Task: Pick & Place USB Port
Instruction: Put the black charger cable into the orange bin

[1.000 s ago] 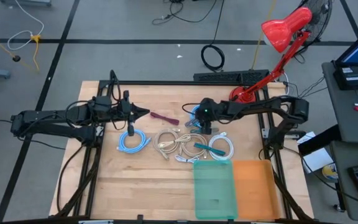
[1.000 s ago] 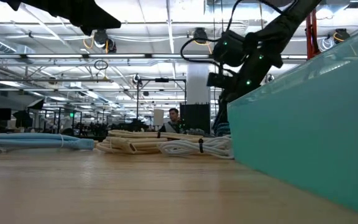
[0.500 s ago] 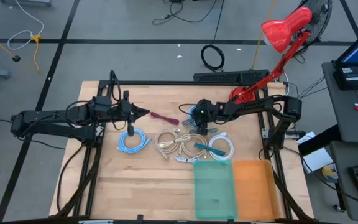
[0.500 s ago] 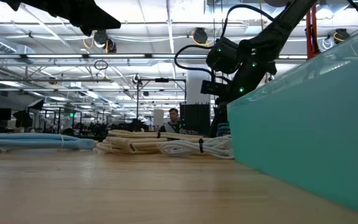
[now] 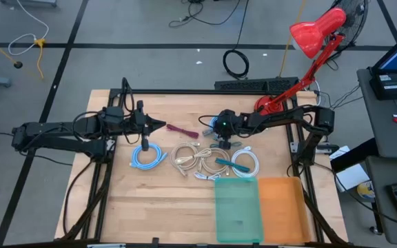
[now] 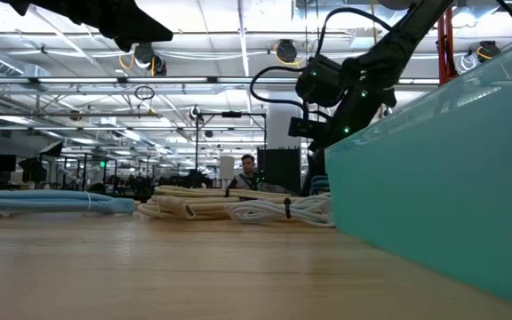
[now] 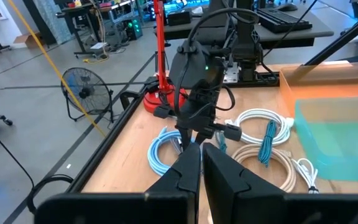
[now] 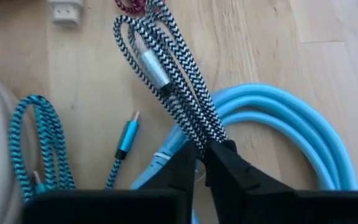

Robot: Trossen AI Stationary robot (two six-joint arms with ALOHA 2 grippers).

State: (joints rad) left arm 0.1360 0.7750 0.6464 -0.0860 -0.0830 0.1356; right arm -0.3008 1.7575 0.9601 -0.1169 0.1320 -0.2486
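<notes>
A black-and-white braided USB cable (image 8: 166, 81), folded into a narrow bundle, lies on the wood beside a light blue cable coil (image 8: 278, 124) near the table's far middle. My right gripper (image 8: 202, 155) (image 5: 220, 142) points down at it and is shut on one end of the bundle. A teal braided cable (image 8: 42, 143) with a metal plug (image 8: 126, 137) lies close by. My left gripper (image 5: 160, 125) (image 7: 201, 168) hangs shut above the table's far left, holding nothing. My right gripper pinches the looped end of the braided bundle (image 8: 205, 138) between its two fingers, several strands together. The fingers come from above, pointing down. The rest of the bundle stretches away over the wood and the blue coil's edge; whether it is lifted, I cannot tell.
A green bin (image 5: 238, 207) and an orange bin (image 5: 281, 200) stand at the near right. Beige coils (image 5: 188, 157), a white coil (image 5: 245, 162), another light blue coil (image 5: 147, 157) and a maroon cable (image 5: 182, 130) lie mid-table. A red lamp (image 5: 309, 41) stands far right.
My right gripper has gone a little toward the table's left edge and down, then shut on the end of the braided cable.
</notes>
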